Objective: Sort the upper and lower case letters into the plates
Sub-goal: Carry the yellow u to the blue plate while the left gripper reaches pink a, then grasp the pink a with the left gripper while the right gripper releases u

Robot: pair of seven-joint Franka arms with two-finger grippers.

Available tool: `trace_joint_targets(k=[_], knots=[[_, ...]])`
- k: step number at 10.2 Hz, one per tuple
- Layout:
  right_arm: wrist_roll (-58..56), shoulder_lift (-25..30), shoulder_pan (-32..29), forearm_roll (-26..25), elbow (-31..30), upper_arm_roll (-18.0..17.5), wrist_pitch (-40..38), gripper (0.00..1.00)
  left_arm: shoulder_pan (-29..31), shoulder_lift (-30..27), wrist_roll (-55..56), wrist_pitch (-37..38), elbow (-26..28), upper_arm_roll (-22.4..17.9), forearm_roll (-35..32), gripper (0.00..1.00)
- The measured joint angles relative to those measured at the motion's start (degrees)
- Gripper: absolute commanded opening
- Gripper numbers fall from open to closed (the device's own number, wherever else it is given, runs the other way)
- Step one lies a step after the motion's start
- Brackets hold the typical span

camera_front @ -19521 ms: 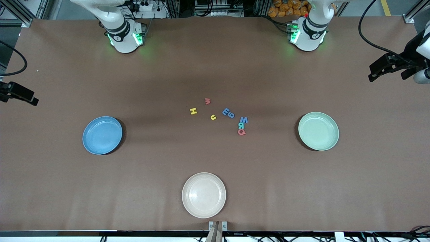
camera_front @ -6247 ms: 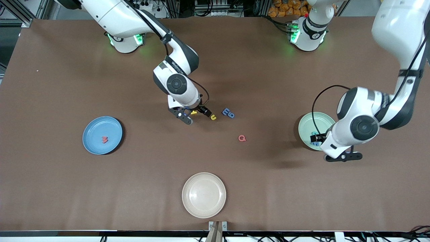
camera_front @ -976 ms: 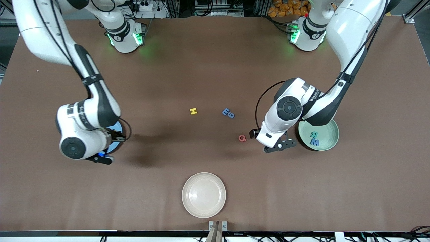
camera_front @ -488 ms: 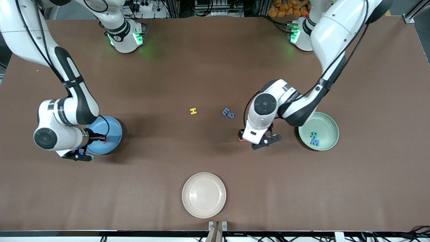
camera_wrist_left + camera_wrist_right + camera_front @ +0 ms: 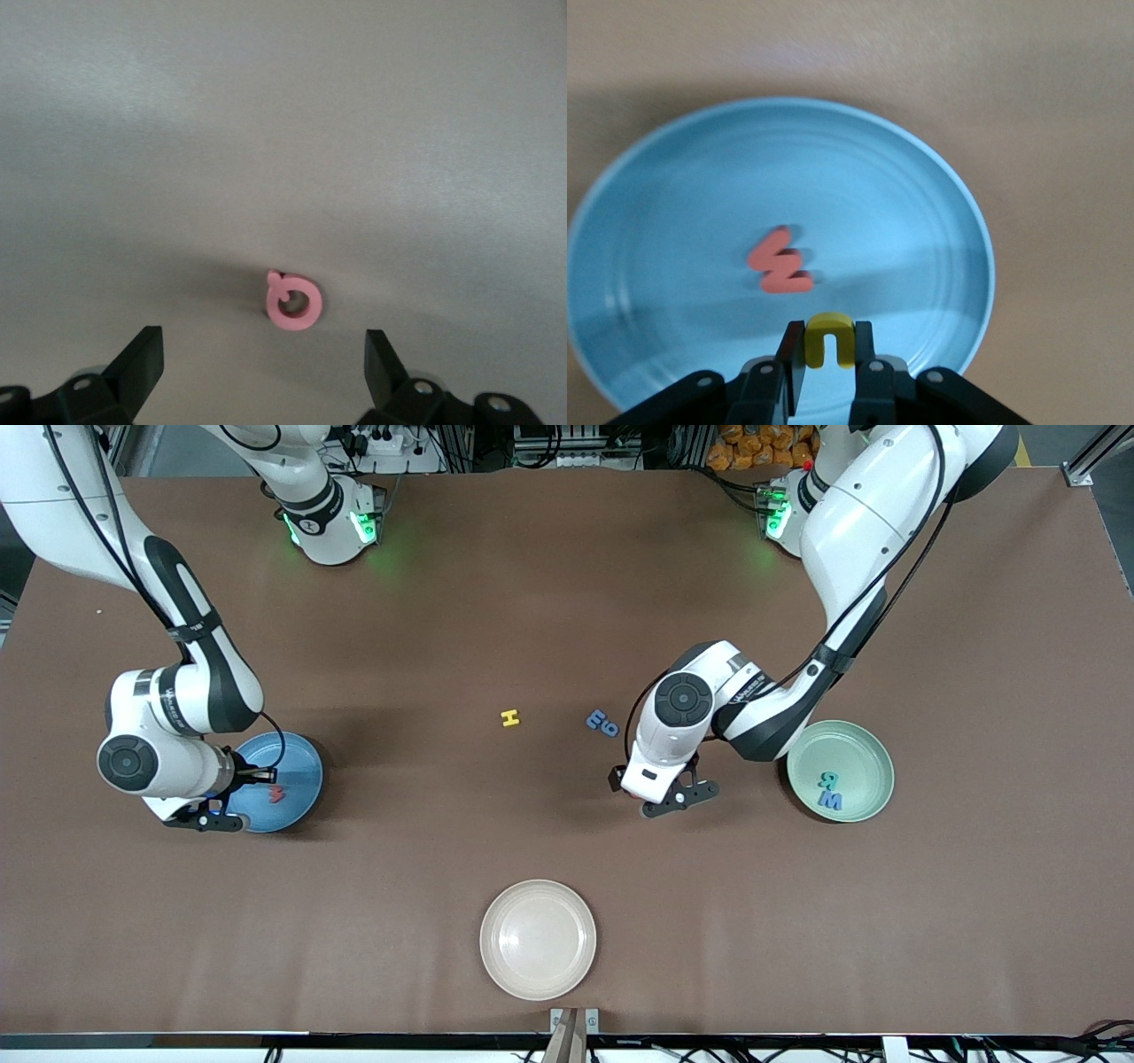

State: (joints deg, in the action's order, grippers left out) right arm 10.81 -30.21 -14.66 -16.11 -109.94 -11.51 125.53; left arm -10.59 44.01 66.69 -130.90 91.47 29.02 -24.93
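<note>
The right gripper (image 5: 824,354) hangs over the blue plate (image 5: 297,766) toward the right arm's end of the table, pinching a yellow letter (image 5: 829,338) between its fingers; a red letter (image 5: 780,261) lies in that plate. The left gripper (image 5: 261,372) hovers mid-table with its jaws spread wide above a pink letter (image 5: 292,301). The mint plate (image 5: 864,766) near the left arm's end holds two letters (image 5: 828,790). A yellow H (image 5: 508,717) and two blue letters (image 5: 602,723) lie near the table's middle

Bare table (image 5: 283,133) surrounds pink Q (image 5: 293,303).
</note>
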Motion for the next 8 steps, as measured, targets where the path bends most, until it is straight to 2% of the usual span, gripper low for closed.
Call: trace_joint_targets(k=[3,4,5,6,7,8], knots=[[-4.53,0.89,-2.71,-0.04,-0.87,0.0,0.39,0.01,-0.1,1.88,1.02,-1.74,0.04,-0.11,-1.16,0.97],[-4.7,1.11,-2.9,-0.04,-0.96,-0.01,0.41,0.08,-0.11,2.46,1.13,-1.8,0.03,-0.19,-2.61,0.95],[-4.71,1.18,-2.89,-0.04,-1.03,-0.12,0.47,0.29,-0.15,3.04,1.14,-1.86,0.02,-0.23,-3.19,0.94],[-4.7,1.18,-2.89,-0.04,-1.09,-0.2,0.53,0.94,-0.35,3.45,1.14,-1.97,0.02,-0.24,-3.22,0.94],[-4.7,1.18,-2.89,-0.04,-1.13,-0.2,0.55,1.0,-0.71,3.73,1.15,-2.04,0.0,-0.24,-3.22,0.93],[-4.71,1.19,-2.89,-0.04,-1.17,-0.2,0.56,1.0,-0.99,3.96,1.15,-2.04,-0.01,-0.25,-3.22,0.9]])
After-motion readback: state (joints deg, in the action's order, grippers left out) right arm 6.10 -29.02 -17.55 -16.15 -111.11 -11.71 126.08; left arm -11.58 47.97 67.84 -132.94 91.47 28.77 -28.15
